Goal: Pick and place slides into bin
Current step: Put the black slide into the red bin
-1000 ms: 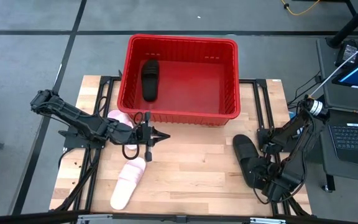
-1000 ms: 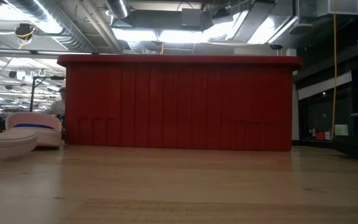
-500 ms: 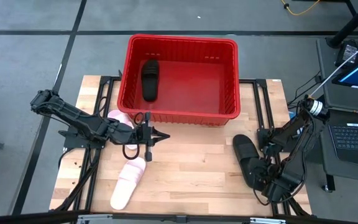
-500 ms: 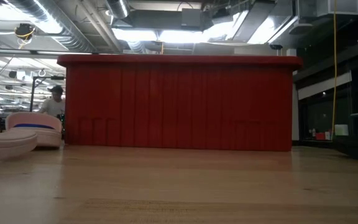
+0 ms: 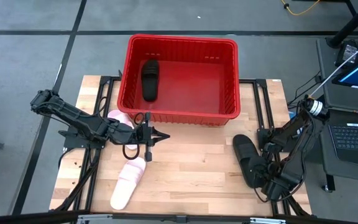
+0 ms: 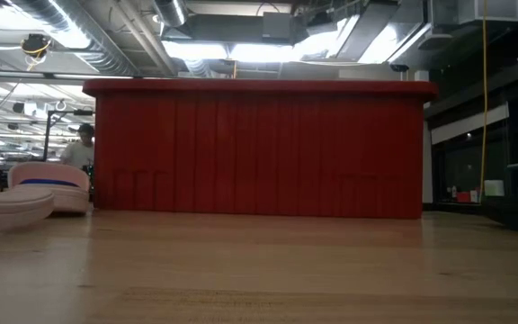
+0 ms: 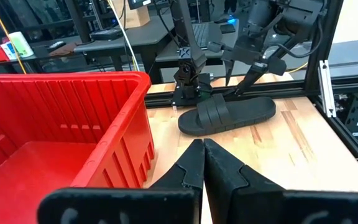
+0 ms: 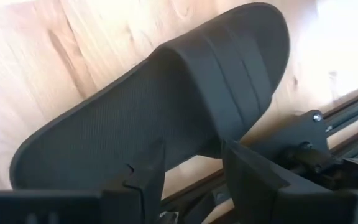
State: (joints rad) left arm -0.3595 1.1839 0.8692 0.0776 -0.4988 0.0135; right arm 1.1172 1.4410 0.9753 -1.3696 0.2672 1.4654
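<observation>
The pale wooden plank desk [image 5: 185, 162] carries the large rectangular bright red plastic bin [image 5: 181, 78] with ribbed slotted walls at its far edge. Inside the bin, near its left wall, lies one black rubber slide sandal [image 5: 150, 78] with a wide strap. A second black slide sandal [image 5: 245, 158] lies on the desk just off the bin's right front corner, beside the desk's right edge. A pale pink slide sandal [image 5: 127, 182] rests well in front of the bin's left front corner, and another pale pink slide sandal [image 5: 116, 117] sits just beside that corner, partly hidden under the left arm. The left pincer [image 5: 161, 137] hangs in front of the bin's left front corner, fingers pressed together and empty. The right pincer [image 8: 188, 167] stands partly open at the edge of the second black slide sandal, gripping nothing.
</observation>
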